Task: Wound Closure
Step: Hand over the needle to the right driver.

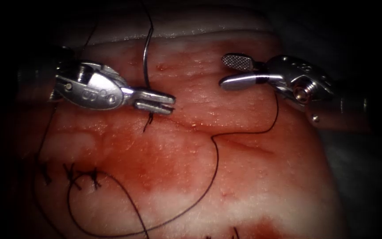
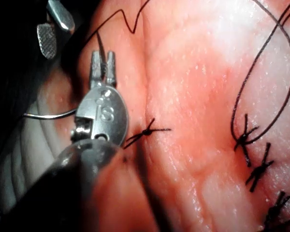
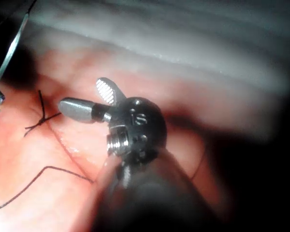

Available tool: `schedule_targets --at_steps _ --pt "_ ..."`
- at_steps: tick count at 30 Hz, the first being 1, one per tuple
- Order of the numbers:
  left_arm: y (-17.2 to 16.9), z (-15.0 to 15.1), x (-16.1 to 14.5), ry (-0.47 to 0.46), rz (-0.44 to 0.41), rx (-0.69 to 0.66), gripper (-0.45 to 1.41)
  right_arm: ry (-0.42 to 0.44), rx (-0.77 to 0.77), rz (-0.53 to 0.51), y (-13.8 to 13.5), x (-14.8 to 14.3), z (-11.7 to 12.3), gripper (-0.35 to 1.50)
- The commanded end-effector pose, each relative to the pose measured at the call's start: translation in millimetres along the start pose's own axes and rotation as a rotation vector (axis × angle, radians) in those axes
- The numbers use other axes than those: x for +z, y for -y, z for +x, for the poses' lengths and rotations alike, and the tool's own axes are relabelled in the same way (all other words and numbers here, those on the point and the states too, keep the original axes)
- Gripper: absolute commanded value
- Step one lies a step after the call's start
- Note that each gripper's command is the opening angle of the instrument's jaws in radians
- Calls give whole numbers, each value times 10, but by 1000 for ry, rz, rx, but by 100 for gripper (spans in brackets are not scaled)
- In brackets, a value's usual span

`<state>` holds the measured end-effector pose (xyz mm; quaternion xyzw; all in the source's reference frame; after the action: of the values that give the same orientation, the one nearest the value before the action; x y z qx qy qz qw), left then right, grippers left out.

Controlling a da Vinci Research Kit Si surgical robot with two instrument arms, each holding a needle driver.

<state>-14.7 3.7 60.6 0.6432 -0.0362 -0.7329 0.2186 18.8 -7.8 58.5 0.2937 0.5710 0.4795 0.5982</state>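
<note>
My left tool point(image 1: 172, 104) has its jaws shut on the curved needle point(image 1: 145, 57) close to its tip. The needle rises free of the tissue point(image 1: 244, 177), and its tail end leads into thread at the top. In the left wrist view the left tool point(image 2: 102, 55) grips the needle point(image 2: 48, 116), whose body curves away behind it. The right tool point(image 1: 223, 71) hovers open to the right, holding nothing; the right wrist view shows the right tool point(image 3: 79, 92) with jaws spread. Dark thread point(image 1: 216, 163) runs from under the right tool and loops across the tissue.
A tied knot point(image 1: 149, 118) with short ends lies just below the left jaws, and the same knot point(image 3: 41, 121) lies near the right tool. Three more knots point(image 1: 72, 176) sit in a row at the lower left. Red fluid point(image 1: 164, 155) stains the tissue.
</note>
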Motion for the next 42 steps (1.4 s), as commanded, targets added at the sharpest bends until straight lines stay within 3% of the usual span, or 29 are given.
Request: schedule_targets --at_steps 1,7,16,25,42 --pt "1 -2 6 -15 -3 27 -45 -9 29 32 1 17 0 103" --pt "-11 14 14 -84 15 165 -45 -26 195 169 16 40 -5 106" --pt "-15 18 14 -118 87 210 -45 -65 306 289 45 70 -14 110" --pt "-16 24 13 -91 106 243 -45 -115 372 292 54 91 -16 111" --pt "-12 26 21 -76 111 246 -45 -116 425 295 74 107 -21 118"
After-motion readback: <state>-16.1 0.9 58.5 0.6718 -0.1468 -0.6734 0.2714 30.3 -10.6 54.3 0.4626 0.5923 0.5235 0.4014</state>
